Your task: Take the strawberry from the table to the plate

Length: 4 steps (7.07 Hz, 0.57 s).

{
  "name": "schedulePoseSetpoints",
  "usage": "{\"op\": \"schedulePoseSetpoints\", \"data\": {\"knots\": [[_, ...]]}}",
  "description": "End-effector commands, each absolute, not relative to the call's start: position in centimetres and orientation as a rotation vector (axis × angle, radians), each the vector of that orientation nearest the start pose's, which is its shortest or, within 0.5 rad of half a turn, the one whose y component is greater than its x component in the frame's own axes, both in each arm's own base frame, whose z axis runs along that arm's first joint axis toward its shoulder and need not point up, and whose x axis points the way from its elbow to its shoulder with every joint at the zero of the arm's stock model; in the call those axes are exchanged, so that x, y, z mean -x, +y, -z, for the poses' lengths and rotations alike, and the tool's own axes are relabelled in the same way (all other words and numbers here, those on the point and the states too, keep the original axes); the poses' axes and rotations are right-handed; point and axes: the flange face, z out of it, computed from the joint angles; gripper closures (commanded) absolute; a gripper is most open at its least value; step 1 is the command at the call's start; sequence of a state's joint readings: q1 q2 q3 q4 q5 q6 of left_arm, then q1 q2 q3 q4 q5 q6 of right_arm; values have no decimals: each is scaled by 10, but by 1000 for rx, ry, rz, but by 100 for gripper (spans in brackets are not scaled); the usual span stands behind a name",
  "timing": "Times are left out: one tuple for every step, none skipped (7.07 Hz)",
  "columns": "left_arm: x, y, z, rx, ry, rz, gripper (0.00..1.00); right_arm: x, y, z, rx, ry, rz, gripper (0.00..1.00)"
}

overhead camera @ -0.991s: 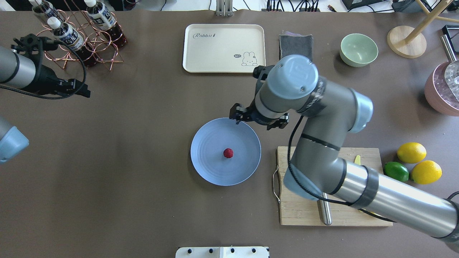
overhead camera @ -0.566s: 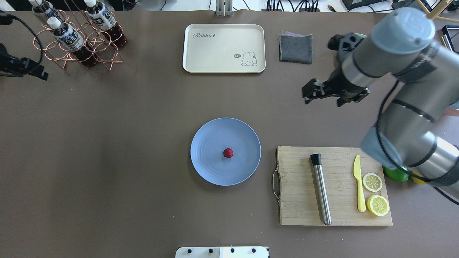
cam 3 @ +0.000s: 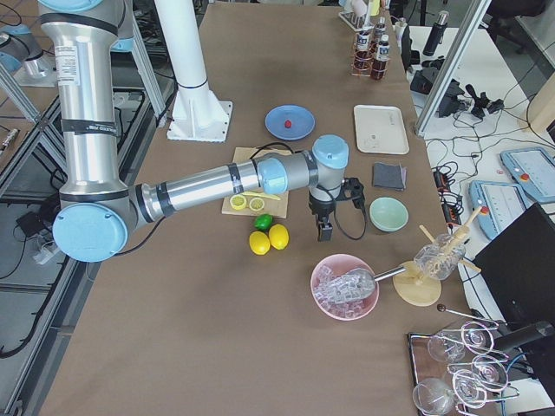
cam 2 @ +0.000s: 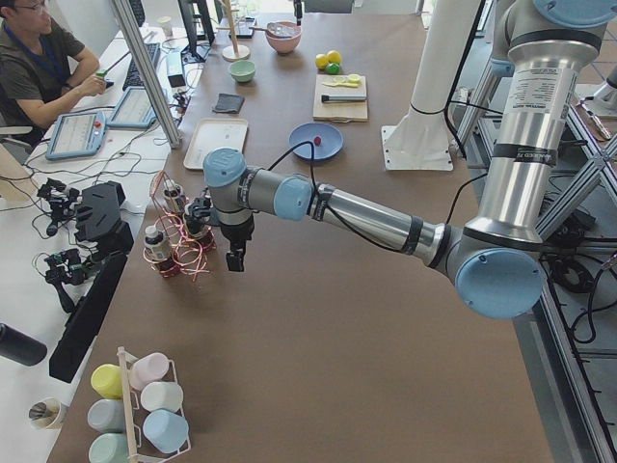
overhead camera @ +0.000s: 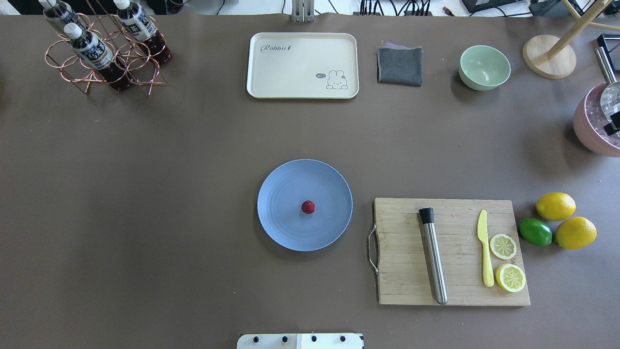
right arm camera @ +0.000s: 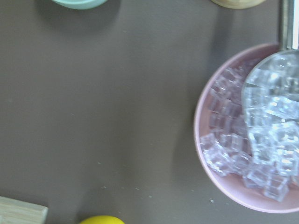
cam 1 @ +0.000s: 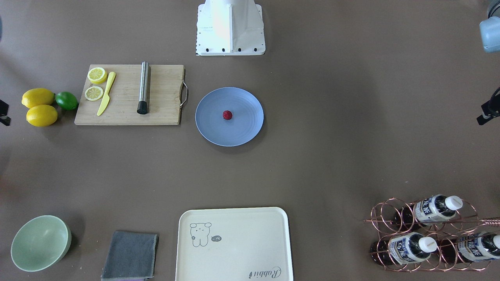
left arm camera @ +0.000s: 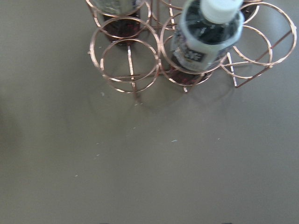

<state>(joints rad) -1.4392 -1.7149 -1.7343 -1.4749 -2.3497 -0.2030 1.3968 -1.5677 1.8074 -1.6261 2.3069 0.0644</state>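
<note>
Right gripper point(cam 3: 323, 232) and left gripper point(cam 2: 234, 260) hang well apart from the plate point(overhead camera: 286, 228); the left jaws are open, the right's jaw state cannot be told. Strawberry point(overhead camera: 308, 207) sits at plate centre: park both without crossing it.

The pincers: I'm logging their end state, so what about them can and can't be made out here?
Left pincer: open; small in the exterior left view, cut off by the front-facing view's right edge.
Right pincer: open or shut unclear; small in the exterior right view, only a sliver at the overhead view's right edge.
The right wrist view shows no fingertips.
</note>
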Motion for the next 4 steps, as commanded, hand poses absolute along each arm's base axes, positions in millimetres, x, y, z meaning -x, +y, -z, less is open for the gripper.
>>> {"op": "schedulePoseSetpoints", "data": {"knots": [[5,-535,-530,-46,805,13,3,-35,-485,-587,-58,-746,164,0],[7,-533,-519,-78,806,-7,3,-37,-484,-591,-50,-743,157,0],[7,-530,-524,-69,804,-7,3,-40,-483,-593,-50,-747,149,0],[8,-529,-526,-64,805,-1,3,-41,-484,-595,-46,-742,147,0]]}}
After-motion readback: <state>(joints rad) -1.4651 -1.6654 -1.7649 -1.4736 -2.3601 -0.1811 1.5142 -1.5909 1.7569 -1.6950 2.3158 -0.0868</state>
